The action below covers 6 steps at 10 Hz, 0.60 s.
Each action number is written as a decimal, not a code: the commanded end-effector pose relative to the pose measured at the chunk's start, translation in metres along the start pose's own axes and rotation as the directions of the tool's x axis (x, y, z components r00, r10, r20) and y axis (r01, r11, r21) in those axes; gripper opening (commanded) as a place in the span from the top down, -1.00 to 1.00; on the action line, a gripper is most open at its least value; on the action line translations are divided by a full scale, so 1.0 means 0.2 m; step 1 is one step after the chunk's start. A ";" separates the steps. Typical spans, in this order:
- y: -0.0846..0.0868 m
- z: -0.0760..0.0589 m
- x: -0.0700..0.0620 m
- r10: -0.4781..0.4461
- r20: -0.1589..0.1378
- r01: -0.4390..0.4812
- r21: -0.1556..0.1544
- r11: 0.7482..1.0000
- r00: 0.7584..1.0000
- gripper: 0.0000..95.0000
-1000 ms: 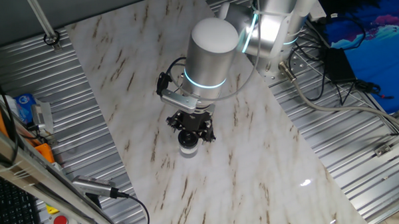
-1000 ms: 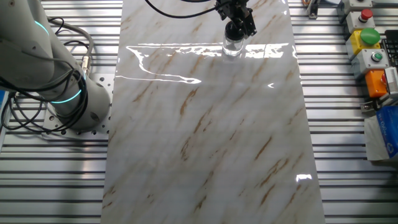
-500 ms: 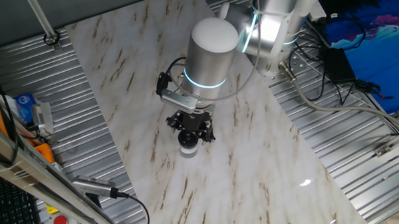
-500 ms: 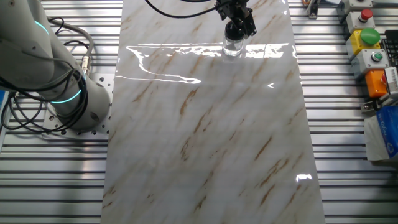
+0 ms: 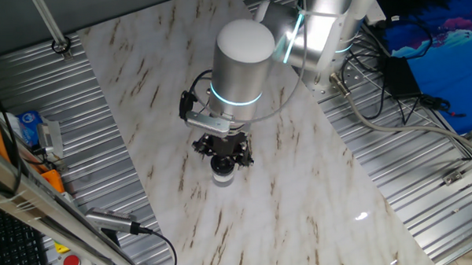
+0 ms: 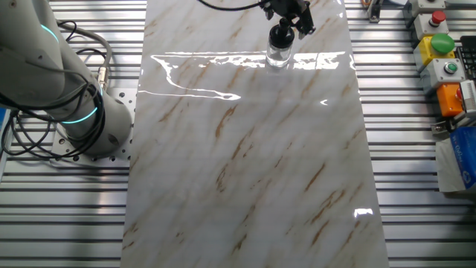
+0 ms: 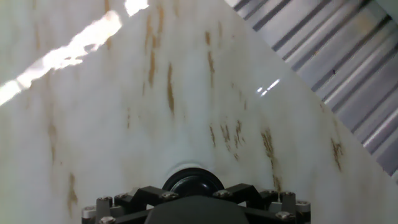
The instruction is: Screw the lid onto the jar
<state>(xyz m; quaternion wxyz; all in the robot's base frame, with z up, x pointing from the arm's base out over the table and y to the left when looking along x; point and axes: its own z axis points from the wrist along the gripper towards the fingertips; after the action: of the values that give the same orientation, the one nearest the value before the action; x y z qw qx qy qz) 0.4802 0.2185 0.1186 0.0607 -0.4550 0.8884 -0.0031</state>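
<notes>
The lid (image 6: 280, 33) is seated on the jar (image 6: 278, 55), which stands on the counter (image 6: 245, 164). The gripper (image 6: 286, 16) is seen directly above the lid; it is open, not clenched. Tightening is judged possibly unfinished.

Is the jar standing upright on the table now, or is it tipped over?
Upright. The jar stands on its base on the marble table, with the black lid on top, directly under the gripper.

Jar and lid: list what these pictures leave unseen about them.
- Lid threads and seating: small in both fixed views, hidden by the pincer body above the lid.
- Pincer finger contact: cut off by the hand view's bottom edge.
- Jar contents: glare on the marble tabletop.
</notes>
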 end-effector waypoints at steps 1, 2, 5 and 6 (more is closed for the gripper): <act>0.00 -0.02 -0.02 -0.349 -0.058 0.346 -0.057 0.937 0.935 -1.00; 0.00 -0.02 -0.02 -0.354 -0.058 0.351 -0.060 0.934 0.933 -1.00; 0.00 -0.02 -0.02 -0.354 -0.058 0.351 -0.061 0.934 0.933 -1.00; 0.00 -0.02 -0.02 -0.354 -0.058 0.350 -0.062 0.935 0.933 -1.00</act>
<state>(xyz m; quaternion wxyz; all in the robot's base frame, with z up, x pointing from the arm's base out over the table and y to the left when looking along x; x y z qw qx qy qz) 0.4820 0.2211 0.1222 0.0195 -0.6023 0.7980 -0.0073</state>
